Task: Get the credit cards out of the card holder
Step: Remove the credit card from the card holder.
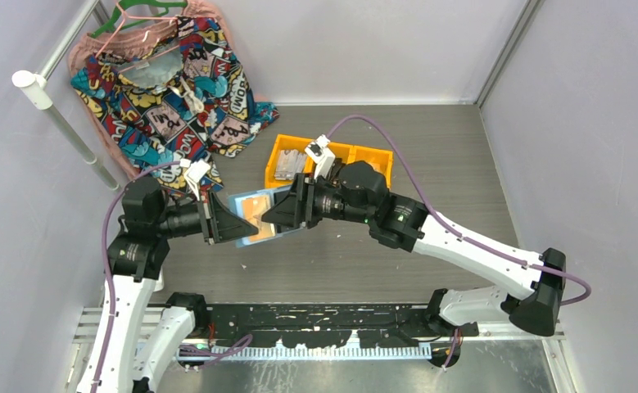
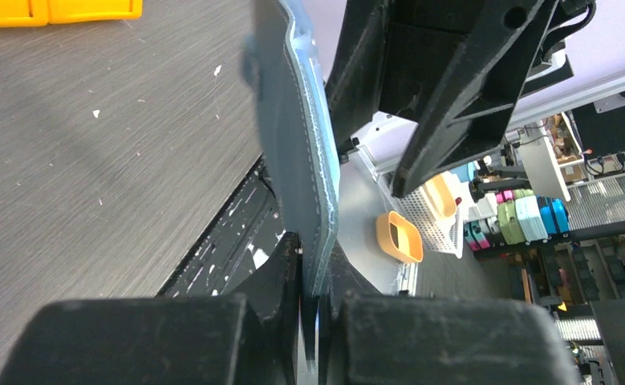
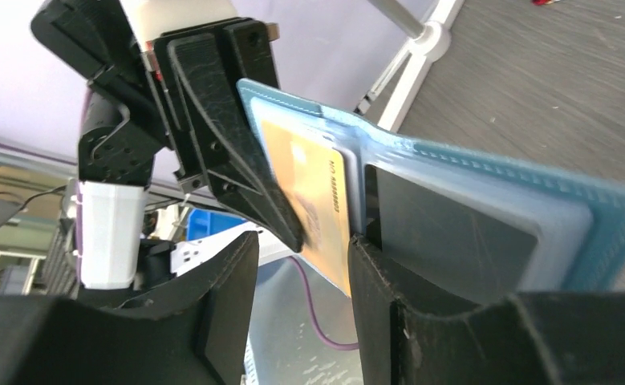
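Both arms bend in toward each other over the left half of the table. The left gripper is pinched tight on the edge of the blue card holder and holds it open in the air. The right gripper has its fingers apart, and the orange card pokes down between them.

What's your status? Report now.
Left gripper shut on flat blue fold-over card holder, held open. Right gripper open, straddling orange card. Nothing blocking.
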Controlling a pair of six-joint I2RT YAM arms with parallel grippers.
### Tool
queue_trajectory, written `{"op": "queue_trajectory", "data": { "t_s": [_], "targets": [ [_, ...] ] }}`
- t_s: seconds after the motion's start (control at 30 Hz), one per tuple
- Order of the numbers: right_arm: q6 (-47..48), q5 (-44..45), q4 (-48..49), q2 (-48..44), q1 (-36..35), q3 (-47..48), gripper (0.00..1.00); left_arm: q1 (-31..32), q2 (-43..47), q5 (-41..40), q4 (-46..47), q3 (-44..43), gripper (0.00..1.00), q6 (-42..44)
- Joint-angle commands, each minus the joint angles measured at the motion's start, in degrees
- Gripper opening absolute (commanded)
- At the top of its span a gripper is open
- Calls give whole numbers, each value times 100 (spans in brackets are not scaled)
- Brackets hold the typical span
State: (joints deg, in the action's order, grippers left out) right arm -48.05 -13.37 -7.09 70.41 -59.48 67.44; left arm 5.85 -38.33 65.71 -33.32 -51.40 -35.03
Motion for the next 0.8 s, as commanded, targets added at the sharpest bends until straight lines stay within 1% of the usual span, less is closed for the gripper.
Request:
{"op": "queue_trajectory", "data": {
  "t_s": [0.0,0.1,0.27,0.43,0.5,0.63,0.7,0.77],
  "targets": [
    [-302,-692,868,159,7,5,50,-20,14,540,589,-190,1,-219],
    [-504,-953,1182,280,8,-41,47,-14,-4,605,628,-160,1,-245],
    [-733,-1059,1625,227,22,-255,43,-14,1,794,834,-106,3,-457],
    [-1111,-1196,2335,122,88,-565,32,-14,16,1026,1310,-2,9,-904],
    [-1248,-1260,2570,119,100,-653,30,-14,26,1121,1638,74,11,-1204],
    [-1528,-1344,2995,94,117,-858,29,-13,80,1247,2186,212,11,-1648],
    [-1617,-1320,3152,32,132,-1029,33,-12,117,1317,2272,218,10,-1691],
    [-1601,-1289,3067,-49,139,-1098,38,-15,144,1338,2322,218,7,-1700]
  ]
}}
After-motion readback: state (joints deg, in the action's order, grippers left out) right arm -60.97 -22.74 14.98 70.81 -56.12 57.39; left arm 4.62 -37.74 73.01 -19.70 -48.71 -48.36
